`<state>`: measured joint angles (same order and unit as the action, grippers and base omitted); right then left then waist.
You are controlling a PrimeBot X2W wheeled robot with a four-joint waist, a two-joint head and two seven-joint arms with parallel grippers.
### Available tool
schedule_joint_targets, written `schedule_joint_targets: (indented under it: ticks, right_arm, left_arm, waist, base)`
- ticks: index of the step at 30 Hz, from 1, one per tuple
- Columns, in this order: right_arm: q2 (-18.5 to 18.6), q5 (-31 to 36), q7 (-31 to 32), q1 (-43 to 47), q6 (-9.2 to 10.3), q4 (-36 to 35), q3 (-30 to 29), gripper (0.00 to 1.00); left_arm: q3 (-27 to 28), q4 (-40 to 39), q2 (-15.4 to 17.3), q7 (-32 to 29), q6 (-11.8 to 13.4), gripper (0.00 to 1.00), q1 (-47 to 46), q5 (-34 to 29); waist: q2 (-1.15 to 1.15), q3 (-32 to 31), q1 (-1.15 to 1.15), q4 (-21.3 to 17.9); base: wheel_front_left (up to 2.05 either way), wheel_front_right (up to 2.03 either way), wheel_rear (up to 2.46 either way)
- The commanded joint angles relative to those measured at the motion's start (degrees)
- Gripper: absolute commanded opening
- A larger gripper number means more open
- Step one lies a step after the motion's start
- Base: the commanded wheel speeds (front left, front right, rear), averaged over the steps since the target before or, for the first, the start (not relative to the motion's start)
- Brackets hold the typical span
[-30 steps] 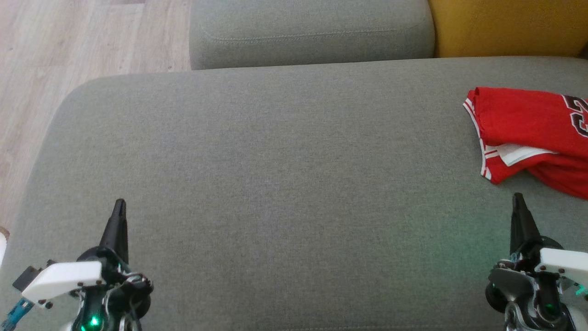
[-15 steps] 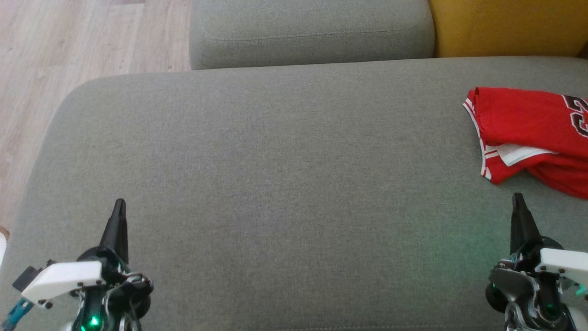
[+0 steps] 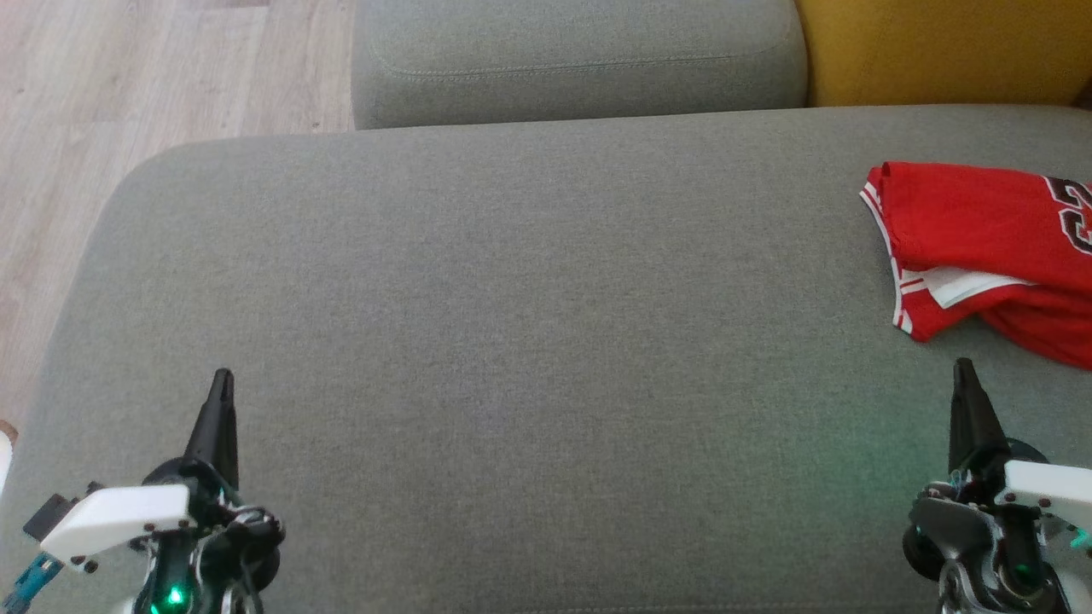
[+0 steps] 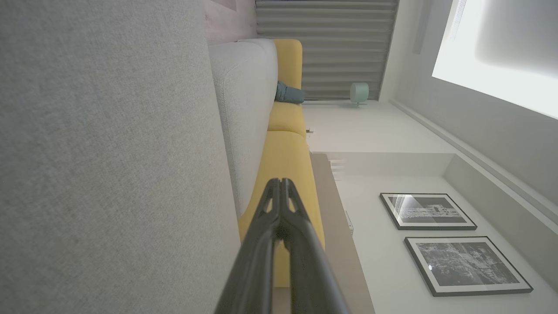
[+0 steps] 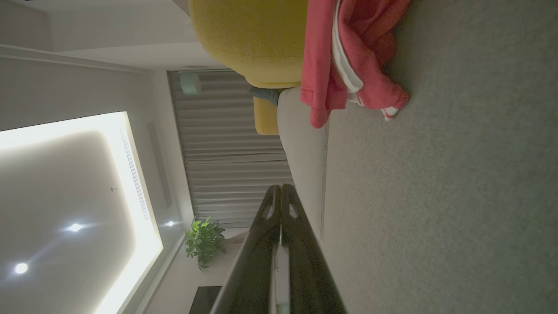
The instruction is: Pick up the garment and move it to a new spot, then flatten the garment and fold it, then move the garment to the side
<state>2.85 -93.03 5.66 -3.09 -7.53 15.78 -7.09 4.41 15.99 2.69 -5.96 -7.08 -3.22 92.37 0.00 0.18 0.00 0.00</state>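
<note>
Just ahead of the right gripper (image 3: 964,368), and slightly to its right, lies the garment (image 3: 981,230), a red jersey with white trim, loosely folded on the grey seat cushion (image 3: 529,281) and apart from the fingertips; that gripper's fingers are pressed together, holding nothing; the left gripper (image 3: 223,377), well apart from the garment across the cushion, likewise has its fingers together and holds nothing; a yellow cushion (image 3: 938,51) stands beyond the garment.
</note>
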Motion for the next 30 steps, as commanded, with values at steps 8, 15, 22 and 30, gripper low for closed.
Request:
schedule_joint_targets:
  ticks: [8,15,22,30]
  right_arm:
    - [0.4,0.5,0.4,-3.0,0.04,-1.8,1.1,0.0]
    - [0.4,0.5,0.5,-3.1,0.04,-1.8,1.0,0.0]
    - [0.3,0.5,0.5,-3.1,0.04,-1.8,1.0,0.0]
    - [0.3,0.6,0.6,-3.1,0.04,-1.8,0.9,0.0]
  left_arm:
    - [2.0,-1.9,0.3,-0.4,-0.4,0.0,-3.0,-0.1]
    - [2.0,-1.9,0.3,-0.5,-0.4,0.0,-3.0,-0.1]
    - [2.0,-1.9,0.3,-0.5,-0.4,0.0,-3.0,-0.2]
    - [2.1,-1.9,0.3,-0.5,-0.4,0.0,-3.0,-0.2]
  waist:
    - [0.0,0.0,0.0,0.0]
    - [0.0,0.0,0.0,0.0]
    - [0.0,0.0,0.0,0.0]
    - [0.0,0.0,0.0,0.0]
  base:
    - [0.0,0.0,0.0]
    - [0.0,0.0,0.0]
    - [0.0,0.0,0.0]
    - [0.0,0.0,0.0]
